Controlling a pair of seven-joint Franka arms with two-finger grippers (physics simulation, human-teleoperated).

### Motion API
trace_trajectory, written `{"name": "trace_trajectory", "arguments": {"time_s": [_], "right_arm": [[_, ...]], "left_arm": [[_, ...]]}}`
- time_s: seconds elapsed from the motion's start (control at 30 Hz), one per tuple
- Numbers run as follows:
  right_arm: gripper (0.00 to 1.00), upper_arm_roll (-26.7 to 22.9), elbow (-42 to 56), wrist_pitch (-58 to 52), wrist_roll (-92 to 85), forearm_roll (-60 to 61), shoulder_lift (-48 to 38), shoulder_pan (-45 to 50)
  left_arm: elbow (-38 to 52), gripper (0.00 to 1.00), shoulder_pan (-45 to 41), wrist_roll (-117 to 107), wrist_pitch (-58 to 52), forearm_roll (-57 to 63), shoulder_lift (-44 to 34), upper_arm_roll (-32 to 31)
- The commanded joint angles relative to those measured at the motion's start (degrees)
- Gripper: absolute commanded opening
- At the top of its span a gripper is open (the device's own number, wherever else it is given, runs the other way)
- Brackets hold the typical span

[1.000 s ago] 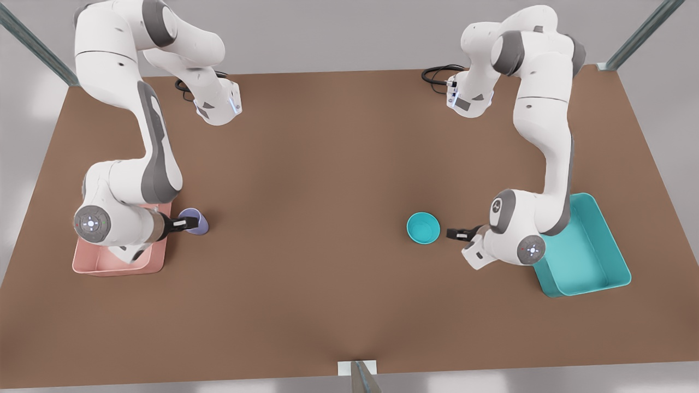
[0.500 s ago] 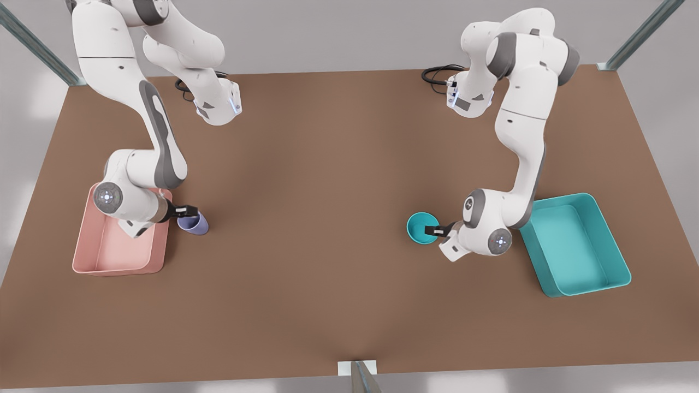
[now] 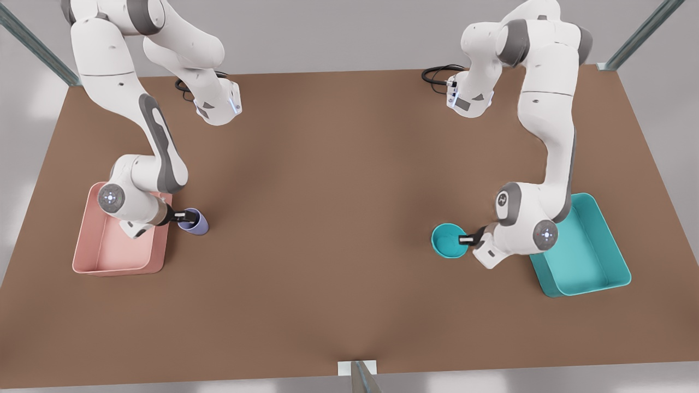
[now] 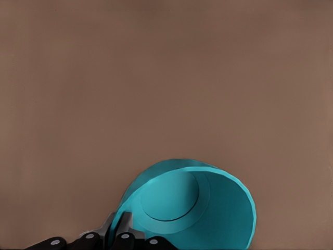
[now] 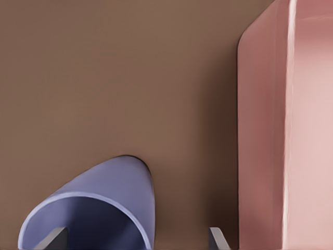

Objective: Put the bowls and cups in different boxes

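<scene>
The teal bowl (image 3: 446, 240) (image 4: 197, 208) hangs tilted beside the teal box (image 3: 590, 256) at the front view's right. My left gripper (image 3: 465, 239) (image 4: 119, 232) is shut on the bowl's rim on the side nearest the box. At the front view's left, the lavender cup (image 3: 195, 224) (image 5: 104, 198) stands on the table close to the pink box (image 3: 117, 262) (image 5: 291, 130). My right gripper (image 3: 183, 217) (image 5: 136, 237) is open and low over the cup's box side. One finger sits inside the cup and the other outside its wall.
Both arm bases and black cables (image 3: 437, 73) sit along the table's far edge. A metal post (image 3: 357, 376) rises at the middle of the near edge. Brown tabletop (image 3: 327, 218) stretches between the two boxes.
My left gripper reached the bowl, shut on its rim and carried it toward the teal box. My right gripper dropped lower over the cup, which stayed in place.
</scene>
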Motion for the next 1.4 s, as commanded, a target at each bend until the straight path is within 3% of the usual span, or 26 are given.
{"name": "trace_trajectory", "arguments": {"time_s": [0.0,0.03,0.13,0.23,0.27,0.3,0.33,0.37,0.53,0.73,0.83,0.87,0.9,0.93,0.97,1.03,1.1,1.2,1.37], "right_arm": [[1.0,0.0,-0.1,0.9,-0.3,0.1,0.2,0.0],[0.98,0.0,-0.4,0.9,-0.3,0.2,0.3,0.0],[0.8,0.0,-0.4,1.0,-0.3,0.1,1.5,0.0],[0.67,0.0,-0.4,1.1,-0.3,0.1,2.5,0.1],[0.59,0.1,-0.4,1.1,-0.3,0.1,2.8,0.1],[0.4,0.1,-0.4,1.1,-0.3,0.1,2.9,0.1],[0.29,0.1,-0.4,1.1,-0.3,0.1,2.9,0.1],[0.21,0.1,-0.2,0.9,-0.3,0.1,2.8,0.1],[0.21,0.4,2.4,-2.0,-0.3,0.0,1.5,0.5],[0.21,-0.1,22.5,-23.6,-10.4,2.0,-2.3,-1.1],[0.21,-2.2,25.0,-26.6,-18.7,1.9,-2.3,-4.4],[0.21,-4.6,25.1,-27.9,-21.4,1.9,-2.3,-4.5],[0.21,-6.5,25.1,-28.7,-23.0,1.9,-1.8,-4.5],[0.21,-7.5,25.1,-28.7,-23.0,1.5,-0.3,-4.5],[0.21,-8.0,25.1,-28.0,-22.9,1.4,1.7,-4.6],[0.21,-8.9,25.2,-24.7,-22.9,1.4,5.1,-4.8],[0.21,-9.3,25.1,-22.4,-22.8,1.1,7.2,-5.5],[0.21,-9.3,25.1,-18.7,-23.0,1.2,10.0,-6.6],[0.21,-9.3,24.8,-11.5,-23.9,1.7,14.5,-8.5]], "left_arm": [[5.9,0.21,3.9,-0.1,-12.2,3.3,-0.9,0.5],[8.9,0.21,6.0,0.0,-13.7,3.8,-0.9,0.8],[14.4,0.21,13.9,0.6,-14.5,7.8,0.0,1.0],[13.7,0.21,19.8,2.9,-14.4,8.2,1.2,2.1],[13.1,0.21,20.2,5.5,-14.2,8.1,1.3,3.4],[12.7,0.21,20.5,5.8,-14.0,8.2,1.6,4.6],[12.7,0.21,20.6,5.9,-13.8,8.2,2.2,5.7],[12.7,0.21,20.9,6.7,-13.7,9.4,2.5,6.8],[11.7,0.21,24.2,10.6,-6.5,11.3,6.5,7.2],[5.2,0.21,23.8,11.1,0.9,11.2,10.1,7.2],[5.1,0.21,23.8,11.1,1.5,11.2,10.8,7.2],[5.1,0.25,23.8,11.2,1.5,11.2,10.8,7.2],[5.1,0.46,23.8,11.3,1.5,11.3,10.8,7.2],[5.1,0.82,23.8,11.3,1.5,11.3,10.8,7.2],[5.3,1.0,23.7,11.3,0.8,11.3,9.7,7.0],[5.6,1.0,21.9,10.4,-6.4,12.3,3.8,6.7],[9.0,1.0,18.3,2.0,-23.8,21.3,-7.4,0.2],[9.0,1.0,12.3,2.3,-27.7,22.2,-17.1,-6.7],[9.6,1.0,4.5,2.1,-30.5,19.9,-19.1,-6.7]]}}
